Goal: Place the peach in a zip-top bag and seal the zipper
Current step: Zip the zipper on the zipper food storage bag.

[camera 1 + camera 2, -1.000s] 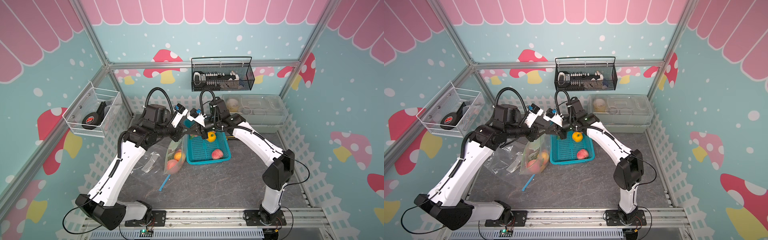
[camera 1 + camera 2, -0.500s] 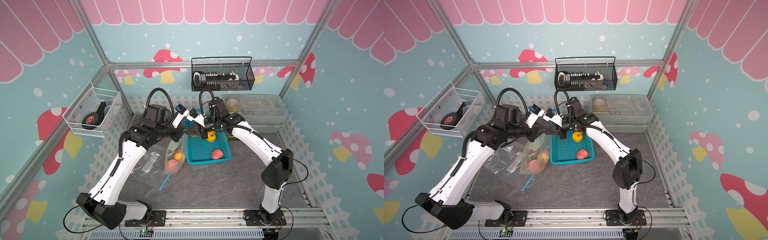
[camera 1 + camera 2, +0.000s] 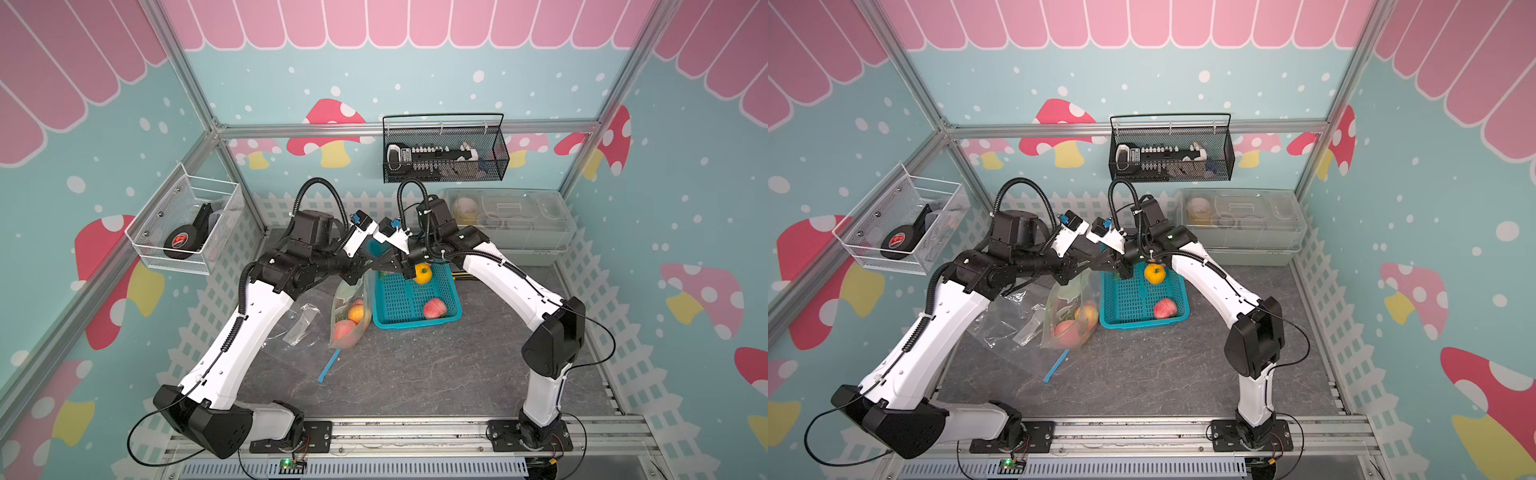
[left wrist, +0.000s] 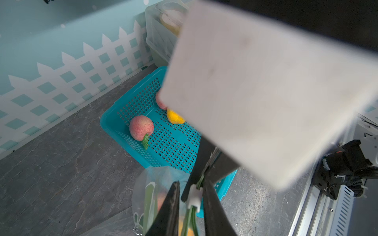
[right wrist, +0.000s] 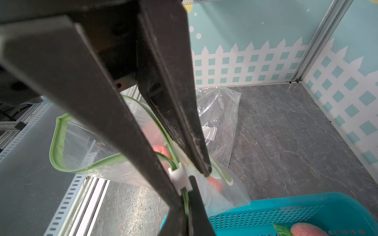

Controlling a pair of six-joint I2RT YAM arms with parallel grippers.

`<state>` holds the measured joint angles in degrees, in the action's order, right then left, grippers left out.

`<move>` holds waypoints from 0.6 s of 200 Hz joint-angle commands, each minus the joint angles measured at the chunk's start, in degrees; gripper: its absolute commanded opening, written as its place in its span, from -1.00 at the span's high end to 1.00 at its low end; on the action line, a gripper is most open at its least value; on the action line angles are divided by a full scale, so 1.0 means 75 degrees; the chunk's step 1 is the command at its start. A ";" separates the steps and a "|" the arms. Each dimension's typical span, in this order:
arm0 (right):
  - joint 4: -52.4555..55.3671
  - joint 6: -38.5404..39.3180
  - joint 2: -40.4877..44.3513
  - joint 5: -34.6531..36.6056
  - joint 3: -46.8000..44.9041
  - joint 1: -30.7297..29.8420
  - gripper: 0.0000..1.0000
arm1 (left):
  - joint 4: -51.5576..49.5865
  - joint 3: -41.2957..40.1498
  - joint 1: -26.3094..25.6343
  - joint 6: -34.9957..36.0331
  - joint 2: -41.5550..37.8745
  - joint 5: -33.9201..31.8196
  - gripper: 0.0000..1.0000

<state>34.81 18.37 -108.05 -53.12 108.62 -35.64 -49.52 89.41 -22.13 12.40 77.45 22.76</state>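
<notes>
The zip-top bag (image 3: pixel 347 316) stands upright beside the teal basket (image 3: pixel 415 323), with a peach (image 3: pixel 344 330) and an orange fruit inside. Both grippers meet at its green zipper. My left gripper (image 4: pixel 192 188) pinches the white zipper slider (image 4: pixel 194 197). My right gripper (image 5: pixel 185 196) is shut on the zipper strip right by the slider (image 5: pixel 180 178). Beyond the slider, the bag's mouth (image 5: pixel 61 143) still gapes in the right wrist view. Another peach (image 3: pixel 434 308) lies in the basket. In both top views the fingertips are hidden under the wrists.
A yellow-orange fruit (image 3: pixel 423 274) also sits in the basket. A spare clear bag (image 3: pixel 299 328) lies flat to the left and a blue strip (image 3: pixel 329 365) in front. At the back stand a lidded clear container (image 3: pixel 507 220) and a black wire rack (image 3: pixel 444 153).
The left arm has shifted slightly and its jaws have drawn in on the slider. The right arm and the bag have also shifted slightly.
</notes>
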 commanded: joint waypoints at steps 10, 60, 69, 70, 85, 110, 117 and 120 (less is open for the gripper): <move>0.0066 0.0176 -0.0043 -0.0276 0.0283 -0.0019 1.00 | -0.0231 -0.0181 0.0062 0.0250 -0.0077 0.0052 0.56; 0.0058 0.0133 -0.0043 -0.0248 0.0295 -0.0022 1.00 | -0.0241 -0.0197 0.0091 0.0248 -0.0113 0.0149 0.97; 0.0047 0.0107 -0.0043 -0.0197 0.0295 -0.0024 1.00 | -0.0235 -0.0198 0.0106 0.0245 -0.0129 0.0162 0.98; 0.0041 0.0100 -0.0043 -0.0190 0.0295 -0.0021 1.00 | -0.0233 -0.0206 0.0111 0.0245 -0.0142 0.0163 0.98; -0.0017 -0.0026 -0.0043 -0.0101 0.0284 -0.0024 1.00 | -0.0226 -0.0215 0.0148 0.0245 -0.0228 0.0221 0.98; -0.0117 -0.0219 -0.0043 0.0226 0.0283 -0.0020 1.00 | -0.0226 -0.0227 0.0219 0.0235 -0.0310 0.0292 0.98; -0.0141 -0.0256 -0.0043 0.0287 0.0277 -0.0024 1.00 | -0.0227 -0.0236 0.0237 0.0225 -0.0337 0.0293 0.98; -0.0151 -0.0268 -0.0043 0.0319 0.0282 -0.0022 1.00 | -0.0225 -0.0240 0.0243 0.0229 -0.0347 0.0290 0.98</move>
<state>34.70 17.43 -108.07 -51.86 108.95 -35.90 -49.84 88.29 -21.39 12.69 76.47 24.67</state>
